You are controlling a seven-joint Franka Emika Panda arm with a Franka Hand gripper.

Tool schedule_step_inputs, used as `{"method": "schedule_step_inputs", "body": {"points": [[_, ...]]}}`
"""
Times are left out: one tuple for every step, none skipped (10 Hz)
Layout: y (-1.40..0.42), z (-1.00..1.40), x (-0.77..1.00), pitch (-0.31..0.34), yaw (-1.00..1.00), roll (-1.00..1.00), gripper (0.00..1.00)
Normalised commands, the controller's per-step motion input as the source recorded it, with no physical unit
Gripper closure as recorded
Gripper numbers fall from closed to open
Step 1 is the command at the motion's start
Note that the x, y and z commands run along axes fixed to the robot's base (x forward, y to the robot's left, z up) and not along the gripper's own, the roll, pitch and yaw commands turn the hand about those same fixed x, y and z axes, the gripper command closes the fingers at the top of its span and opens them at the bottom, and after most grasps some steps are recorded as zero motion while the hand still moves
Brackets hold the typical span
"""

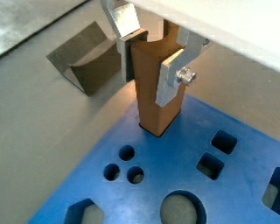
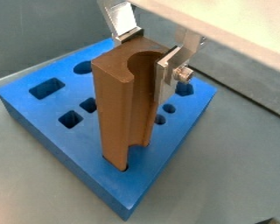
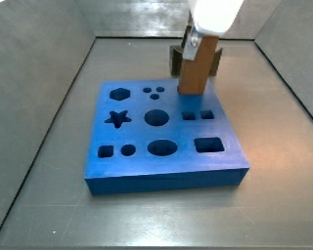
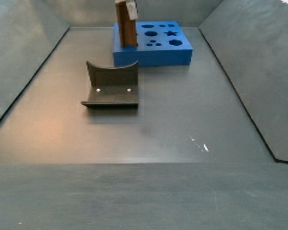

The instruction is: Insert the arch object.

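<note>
The dark fixture [image 1: 90, 59] lies on the grey floor in the upper left, but your gripper [image 1: 150, 59] in the middle has its jaws closed on the tall orange-brown bar [image 1: 154, 114], so you could knock that bar over on the blue board [image 1: 236, 188].

Both wrist views sit close above the gripper [image 1: 149, 48], looking steeply down past its fingers [image 2: 171, 66] at the orange-brown bar [image 2: 122, 105] standing on the blue board [image 2: 60, 92]. A side view looks down from near the board [image 3: 159, 146], which fills the middle of the frame; another looks from far off along the grey floor [image 4: 171, 135], the board [image 4: 165, 49] small at the top centre and the fixture [image 4: 111, 87] left of centre. All 4 share the board and the bar
</note>
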Motion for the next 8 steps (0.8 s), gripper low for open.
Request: {"method": "schedule_step_inputs", "body": {"points": [[0.08, -0.30, 0.23, 0.031, 0.00, 0.00, 1.00], [0.09, -0.28, 0.21, 0.037, 0.00, 0.01, 1.00], [0.11, -0.24, 0.18, 0.049, 0.00, 0.05, 1.00], [0.15, -0.21, 0.11, 0.023, 0.00, 0.03, 1.00], [0.12, -0.25, 0.04, 0.004, 0.00, 0.10, 1.00], [0.08, -0.25, 0.08, 0.024, 0.00, 0.14, 1.00], [0.00, -0.03, 0.00, 0.000, -0.10, 0.00, 1.00], [0.00, 0.00, 0.00, 0.000, 0.00, 0.00, 1.00]]}}
